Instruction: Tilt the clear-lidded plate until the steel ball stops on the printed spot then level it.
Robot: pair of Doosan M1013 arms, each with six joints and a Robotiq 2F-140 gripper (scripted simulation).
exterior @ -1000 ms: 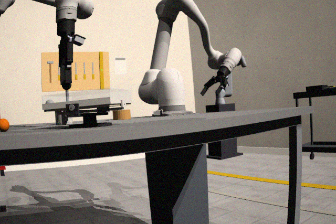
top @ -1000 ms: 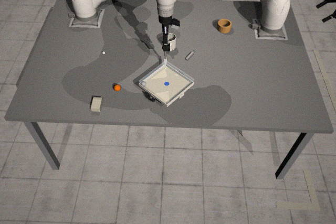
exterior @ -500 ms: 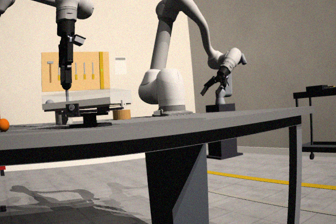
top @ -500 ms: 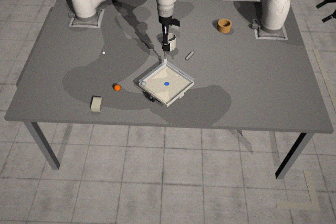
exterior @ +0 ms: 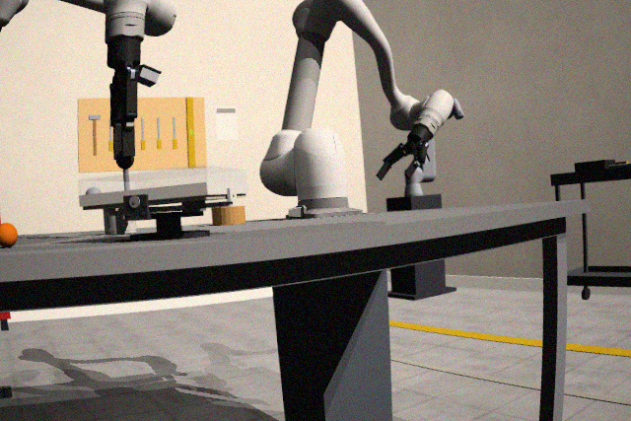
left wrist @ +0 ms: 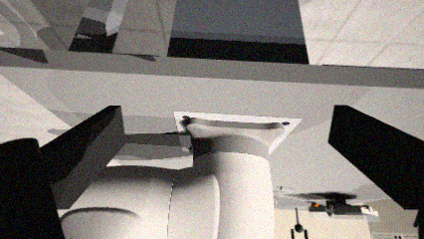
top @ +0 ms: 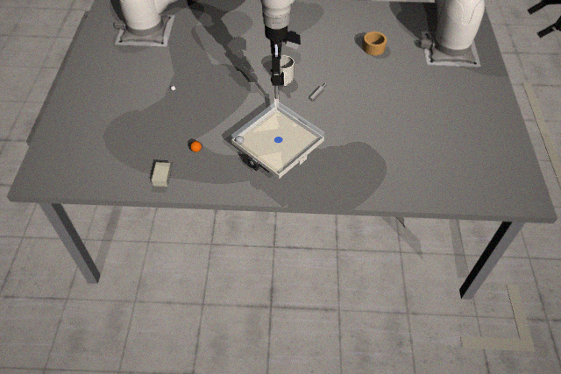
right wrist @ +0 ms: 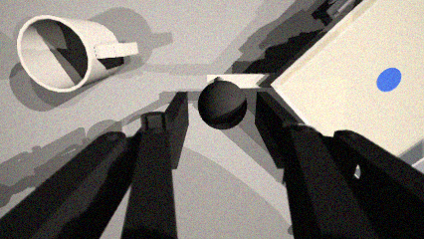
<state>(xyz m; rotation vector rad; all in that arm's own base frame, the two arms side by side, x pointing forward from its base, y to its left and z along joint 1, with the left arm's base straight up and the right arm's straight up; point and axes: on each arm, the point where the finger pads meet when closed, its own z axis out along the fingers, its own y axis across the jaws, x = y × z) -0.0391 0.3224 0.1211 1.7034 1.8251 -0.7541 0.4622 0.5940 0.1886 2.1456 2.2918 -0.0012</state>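
The clear-lidded plate [top: 312, 147] [exterior: 168, 193] stands on a black mount and looks slightly tilted. The steel ball [top: 238, 139] [exterior: 93, 190] rests in its left corner in the top view. The blue printed spot [top: 278, 139] [right wrist: 388, 80] is at the plate's middle, clear of the ball. A black knob [right wrist: 222, 102] tops a thin post at the plate's back corner. My right gripper [top: 276, 79] [exterior: 125, 159] [right wrist: 222, 108] is partly open around the knob, with gaps on both sides. My left gripper [top: 535, 24] [exterior: 394, 173] [left wrist: 226, 124] is wide open and empty, far from the plate.
A white mug [top: 288, 72] [right wrist: 100, 40] stands close behind the right gripper. A grey cylinder [top: 317, 92] lies nearby. An orange ring [top: 374, 45] [exterior: 228, 215] stands at the back. An orange ball [top: 195, 146] [exterior: 7, 235], a cream block [top: 160, 173] and a small white ball [top: 173, 88] lie left.
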